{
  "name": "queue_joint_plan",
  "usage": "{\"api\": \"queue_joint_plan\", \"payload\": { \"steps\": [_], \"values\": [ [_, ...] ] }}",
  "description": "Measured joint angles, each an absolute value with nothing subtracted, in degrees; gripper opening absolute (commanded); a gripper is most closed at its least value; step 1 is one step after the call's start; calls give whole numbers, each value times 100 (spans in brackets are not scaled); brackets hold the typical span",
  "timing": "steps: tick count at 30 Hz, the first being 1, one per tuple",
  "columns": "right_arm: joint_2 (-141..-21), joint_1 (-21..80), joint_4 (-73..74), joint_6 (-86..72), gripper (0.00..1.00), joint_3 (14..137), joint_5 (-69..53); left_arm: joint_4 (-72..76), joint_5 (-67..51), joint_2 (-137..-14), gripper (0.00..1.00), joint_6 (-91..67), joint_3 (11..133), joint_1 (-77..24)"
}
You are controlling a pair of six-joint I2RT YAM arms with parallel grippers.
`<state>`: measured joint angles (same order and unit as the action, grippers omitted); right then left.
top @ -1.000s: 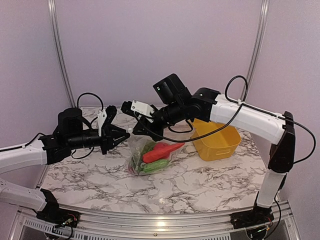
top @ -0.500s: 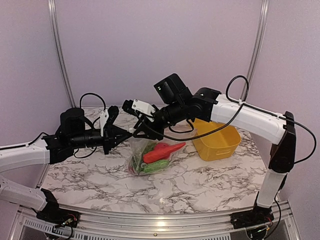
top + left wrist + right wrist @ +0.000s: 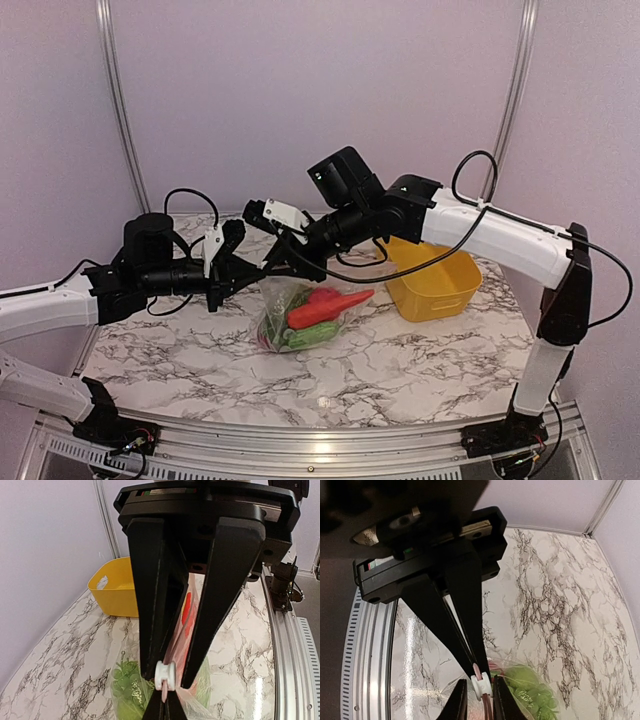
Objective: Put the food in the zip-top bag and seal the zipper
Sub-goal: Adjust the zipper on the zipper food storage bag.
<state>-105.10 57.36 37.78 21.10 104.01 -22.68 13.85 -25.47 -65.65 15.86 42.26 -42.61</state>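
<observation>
Since the left gripper point(image 3: 167, 679) is seen fully closed, its fingertips pinched on the zipper point(image 3: 172, 652) at the raised mouth of the zip-top bag point(image 3: 300, 310), the sealing step is judged to be in hand. A small white piece point(image 3: 165, 674) sits right at those fingertips; whether it is a slider cannot be told. Tip to tip with the left, the right gripper point(image 3: 478, 675) is drawn almost together about the same strip, though it is not shown whether the strip is pressed or only straddled.

Below the two grippers the bag is held up by its mouth with its bottom resting on the marble table point(image 3: 400, 370), near the yellow basket point(image 3: 440, 295) but apart from it. The food point(image 3: 315, 315) is seen inside the bag: the long red-orange piece point(image 3: 325, 305) across the middle, with green pieces point(image 3: 125, 680) beneath. No loose piece is made out on the table or in the basket, so the filling is taken as done.

What is left is the closing of the zipper along its full length. How much of it is already pressed shut cannot be read from these views.
</observation>
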Motion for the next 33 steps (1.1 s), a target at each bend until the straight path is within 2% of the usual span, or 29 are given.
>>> {"api": "queue_joint_plan", "payload": {
  "steps": [8,16,33],
  "values": [
    [-10510,5734,3787,2147,0,10398,-2287,1363,-2508,-6565,0,1586,4226,-4263],
    [-10388,5496,3754,2176,0,10239,-2300,1212,-2436,-6396,0,1544,4226,-4040],
    [-8442,3828,3962,2414,0,8300,-2084,808,-2324,-6053,0,1616,4226,-3415]
  ]
}}
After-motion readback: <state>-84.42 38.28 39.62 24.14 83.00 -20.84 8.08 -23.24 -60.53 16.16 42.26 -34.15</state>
